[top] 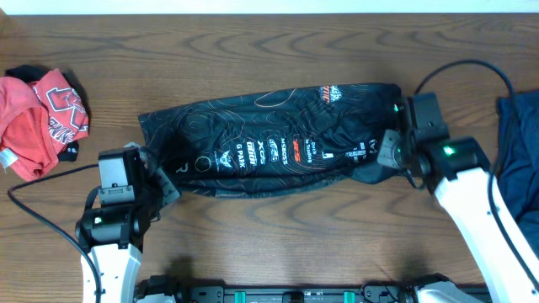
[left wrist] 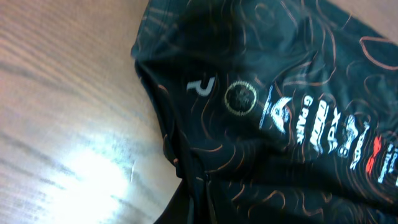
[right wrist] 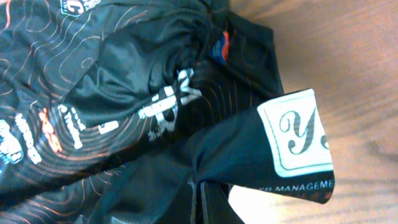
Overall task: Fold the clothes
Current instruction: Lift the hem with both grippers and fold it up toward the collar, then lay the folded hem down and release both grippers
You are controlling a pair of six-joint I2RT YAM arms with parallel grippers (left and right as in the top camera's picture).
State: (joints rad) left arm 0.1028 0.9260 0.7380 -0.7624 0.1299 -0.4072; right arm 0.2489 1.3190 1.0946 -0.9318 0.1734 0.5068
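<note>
Position check: black jersey (top: 269, 143) lay across the middle of the table (top: 278, 50) as a long left-to-right band, logos up, and it looked already doubled along its length. Left gripper (top: 152, 181) sat at the band's left end and right gripper (top: 389, 150) at its right end, both against cloth. In the right wrist view the fabric puckered to a point just at the fingers, beside a sleeve with a white patch (right wrist: 295, 134), so you could read those fingers as closed on the black jersey. The left wrist view showed cloth, wood and the left fingers, so you could tell that the left fingers were closed on the cloth. Red garment (top: 42, 118) sat bunched at far left and blue garment (top: 522, 143) at the right edge, both well apart from the band. Step in hand, as judged: working both ends at once while keeping them apart. You needed to keep the left grip while lifting, take both layers together, keep the edge taut and square to the band, carry it low, and tuck the loose sleeve inside first. Risk: one layer slipping out and skewing the fold.
</note>
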